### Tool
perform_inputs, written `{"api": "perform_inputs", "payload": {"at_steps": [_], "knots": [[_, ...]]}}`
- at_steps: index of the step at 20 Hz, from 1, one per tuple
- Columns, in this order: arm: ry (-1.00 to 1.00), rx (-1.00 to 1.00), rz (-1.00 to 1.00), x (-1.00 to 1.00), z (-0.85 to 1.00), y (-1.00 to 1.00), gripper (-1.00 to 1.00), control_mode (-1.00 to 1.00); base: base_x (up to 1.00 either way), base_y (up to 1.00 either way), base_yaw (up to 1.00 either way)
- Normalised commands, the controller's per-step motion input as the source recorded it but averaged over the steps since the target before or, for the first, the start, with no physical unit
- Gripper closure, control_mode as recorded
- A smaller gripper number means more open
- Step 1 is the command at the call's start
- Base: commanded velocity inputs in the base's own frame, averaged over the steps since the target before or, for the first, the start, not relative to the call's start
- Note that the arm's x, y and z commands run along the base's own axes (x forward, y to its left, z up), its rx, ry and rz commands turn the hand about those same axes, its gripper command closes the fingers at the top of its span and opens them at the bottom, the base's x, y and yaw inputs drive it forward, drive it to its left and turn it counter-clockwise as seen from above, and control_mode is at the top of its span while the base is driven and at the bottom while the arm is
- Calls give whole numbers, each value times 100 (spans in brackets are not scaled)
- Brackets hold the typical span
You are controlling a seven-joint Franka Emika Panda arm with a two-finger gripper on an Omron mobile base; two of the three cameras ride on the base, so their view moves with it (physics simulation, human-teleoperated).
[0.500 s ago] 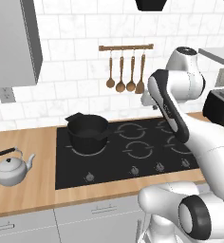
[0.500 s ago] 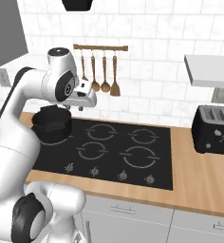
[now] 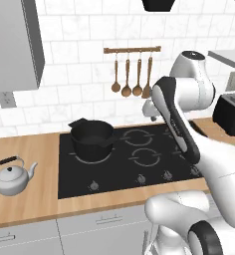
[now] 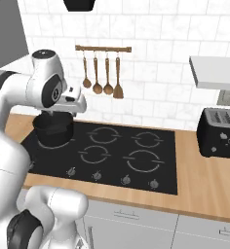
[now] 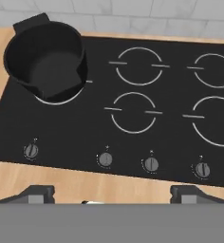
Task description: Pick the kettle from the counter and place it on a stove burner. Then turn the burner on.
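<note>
My arm has shifted left since half a second back: I'm holding the gripper [image 5: 112, 192] released and empty above the stove [image 5: 133, 156], jaws spread wide over the front knobs. I'm seeing the kettle [image 3: 10, 175] sitting untouched on the counter [image 3: 30, 206], well left of the pot [image 3: 92, 139], so I'm judging the pick unstarted.

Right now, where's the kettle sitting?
In the left base view the kettle stands upright on the counter, left of the black stove and apart from it, forward and left of the black pot.
</note>
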Motion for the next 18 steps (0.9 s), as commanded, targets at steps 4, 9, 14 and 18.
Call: {"api": "perform_inputs", "payload": {"at_steps": [4,9,14,18], "knots": [[-5,0,4,-63,-5,100,-100,-100,0,0,0],[-7,0,9,-72,0,100,-100,-100,0,0,0],[-9,5,5,-63,0,100,-100,-100,0,0,0],[-2,16,0,-23,0,100,-100,-100,0,0,0]]}}
